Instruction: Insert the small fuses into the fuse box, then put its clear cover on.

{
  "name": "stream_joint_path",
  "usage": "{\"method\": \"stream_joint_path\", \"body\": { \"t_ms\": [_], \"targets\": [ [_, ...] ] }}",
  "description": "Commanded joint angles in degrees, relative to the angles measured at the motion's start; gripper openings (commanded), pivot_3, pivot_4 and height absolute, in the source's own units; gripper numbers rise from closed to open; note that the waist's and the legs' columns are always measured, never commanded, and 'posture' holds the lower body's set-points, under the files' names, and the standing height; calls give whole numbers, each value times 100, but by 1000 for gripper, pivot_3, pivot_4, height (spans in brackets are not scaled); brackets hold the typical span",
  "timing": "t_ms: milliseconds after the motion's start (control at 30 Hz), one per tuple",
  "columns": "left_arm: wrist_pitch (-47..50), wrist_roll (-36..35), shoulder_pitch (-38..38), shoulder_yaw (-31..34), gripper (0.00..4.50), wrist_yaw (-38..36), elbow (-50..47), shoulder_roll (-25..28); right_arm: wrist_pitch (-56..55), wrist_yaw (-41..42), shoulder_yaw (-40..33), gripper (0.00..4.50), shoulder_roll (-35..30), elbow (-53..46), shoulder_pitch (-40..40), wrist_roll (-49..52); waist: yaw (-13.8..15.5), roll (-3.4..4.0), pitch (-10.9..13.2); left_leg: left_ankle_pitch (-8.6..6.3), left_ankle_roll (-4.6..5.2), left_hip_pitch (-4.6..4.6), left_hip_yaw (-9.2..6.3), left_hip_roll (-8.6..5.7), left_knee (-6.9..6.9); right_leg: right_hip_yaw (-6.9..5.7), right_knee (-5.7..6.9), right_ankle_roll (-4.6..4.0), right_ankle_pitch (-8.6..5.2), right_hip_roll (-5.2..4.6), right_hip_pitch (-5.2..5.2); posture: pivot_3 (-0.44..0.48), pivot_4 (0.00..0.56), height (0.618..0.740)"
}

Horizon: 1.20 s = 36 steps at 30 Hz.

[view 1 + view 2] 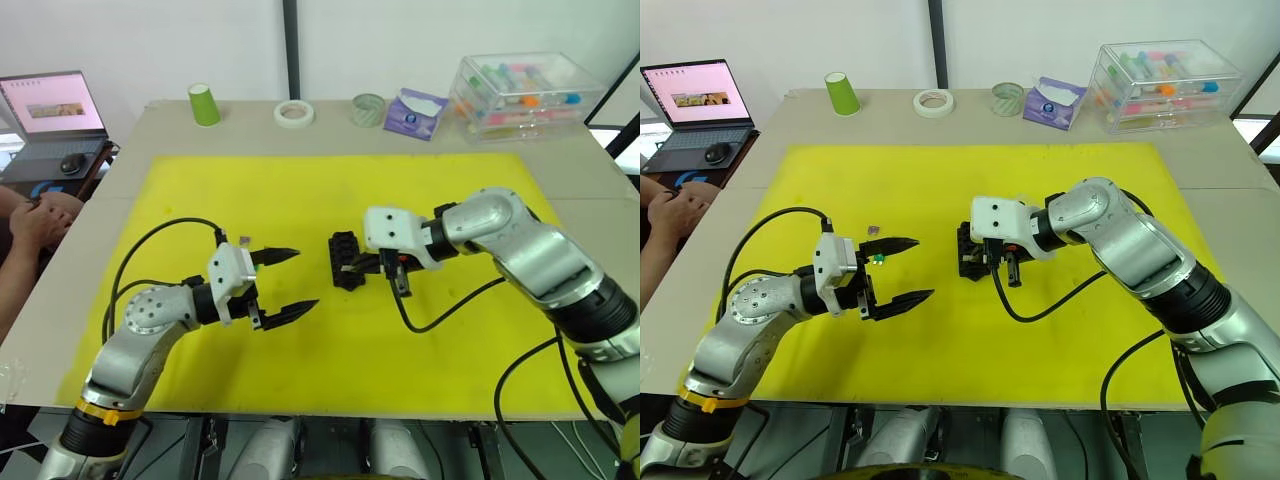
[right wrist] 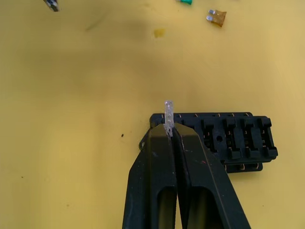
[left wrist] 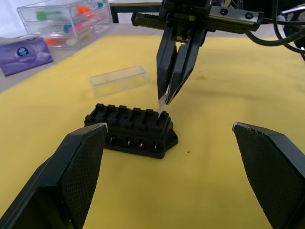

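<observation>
Here, right fingers (image 2: 169,131) pinching a pale fuse (image 2: 168,113) over fuse box (image 2: 228,140), left fingers (image 1: 282,282) spread wide

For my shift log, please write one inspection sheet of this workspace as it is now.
Surface: yellow mat on a grey table.
Job's things: fuse box mid-mat; clear cover lies apart behind it; loose fuses on the mat.
Clutter: green cup, tape rolls, tissue pack, clear bin along the far edge.
Grippers: right tool shut on a pale fuse at the box's end slot; left tool open, holding nothing.
Cables: black, trailing from both arms.
Surroundings: laptop, a person's hands.
</observation>
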Motion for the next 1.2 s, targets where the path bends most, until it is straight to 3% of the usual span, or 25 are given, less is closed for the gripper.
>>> {"method": "stream_joint_path", "body": {
  "t_ms": [33,1200],
  "targets": [
    [-93,35,-99,-8,4429,-31,-50,-34,-154,115,-110,0,57,-9,-55,-208,-1,0,0,0,0,0,-1,0,0,0,0,0,0,0,0,0,150,740],
    [266,-36,-208,-3,4429,62,-246,-117,-599,548,-202,0,345,486,93,-934,0,0,0,0,0,0,-2,0,0,0,0,0,0,1,-1,0,150,740]
  ]
}}
